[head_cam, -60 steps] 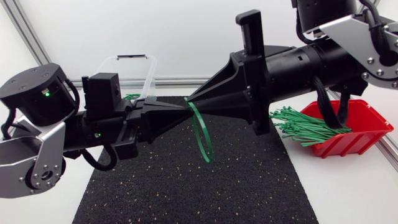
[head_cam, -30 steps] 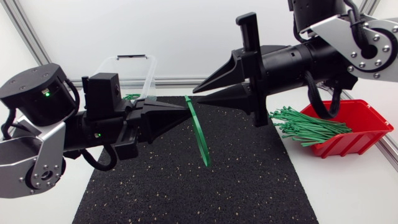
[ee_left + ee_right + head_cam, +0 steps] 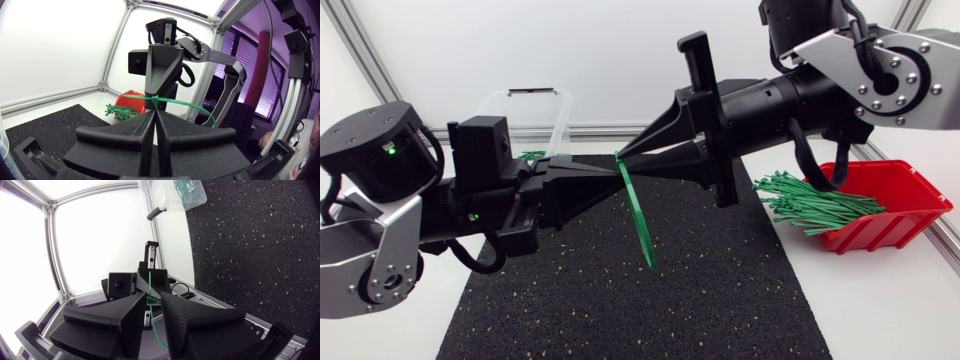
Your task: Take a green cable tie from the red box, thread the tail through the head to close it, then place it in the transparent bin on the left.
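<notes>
Green cable tie (image 3: 641, 222), a thin edge-on loop, pinched by left jaws.

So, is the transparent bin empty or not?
Not empty: green cable ties lie inside the transparent bin, visible in the right wrist view.

Bin (image 3: 525, 120) left, box (image 3: 892, 205) right of mat (image 3: 620, 295)

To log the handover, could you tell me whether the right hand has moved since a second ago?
Yes: the right hand shifted left, away from the red box.
</notes>
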`<state>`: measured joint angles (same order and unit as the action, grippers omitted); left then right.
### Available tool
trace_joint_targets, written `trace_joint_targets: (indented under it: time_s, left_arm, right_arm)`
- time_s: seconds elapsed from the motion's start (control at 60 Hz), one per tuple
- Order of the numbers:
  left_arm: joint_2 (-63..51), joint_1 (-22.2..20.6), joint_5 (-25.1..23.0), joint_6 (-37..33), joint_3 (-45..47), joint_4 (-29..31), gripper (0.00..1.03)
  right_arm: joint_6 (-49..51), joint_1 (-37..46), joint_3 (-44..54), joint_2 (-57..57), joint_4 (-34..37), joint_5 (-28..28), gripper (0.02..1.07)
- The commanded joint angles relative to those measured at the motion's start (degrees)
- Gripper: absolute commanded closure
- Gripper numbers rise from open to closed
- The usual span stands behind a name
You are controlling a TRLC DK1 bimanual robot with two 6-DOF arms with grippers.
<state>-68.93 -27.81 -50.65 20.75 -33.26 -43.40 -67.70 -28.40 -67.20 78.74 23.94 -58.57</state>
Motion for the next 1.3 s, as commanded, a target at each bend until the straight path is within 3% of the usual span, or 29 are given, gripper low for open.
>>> trace_joint_targets:
  time_s: [0.0, 0.383, 0.483, 0.6, 1.283]
  left_arm:
    - [0.5, -0.1, -0.1, -0.6, 1.0, -0.4, 1.0]
    - [0.8, -0.2, -0.1, -0.6, 1.2, -0.4, 1.0]
    - [0.9, -0.2, -0.1, -0.6, 1.2, -0.4, 1.0]
    - [0.8, -0.2, -0.1, -0.6, 1.2, -0.3, 1.0]
    - [2.0, -1.2, -0.1, -0.3, 1.1, -0.2, 1.0]
  right_arm:
    - [-0.7, -0.4, -1.6, 1.7, -0.7, -0.7, 0.8]
    - [-0.5, -0.2, -1.5, 1.7, -1.1, -0.2, 0.86]
    - [-0.3, -0.2, -1.4, 1.3, -1.1, 0.2, 0.98]
    - [-0.3, -0.1, -1.2, 1.3, -1.5, 0.4, 1.01]
    - [-0.6, 1.6, -1.3, 9.2, -6.2, 0.4, 1.01]
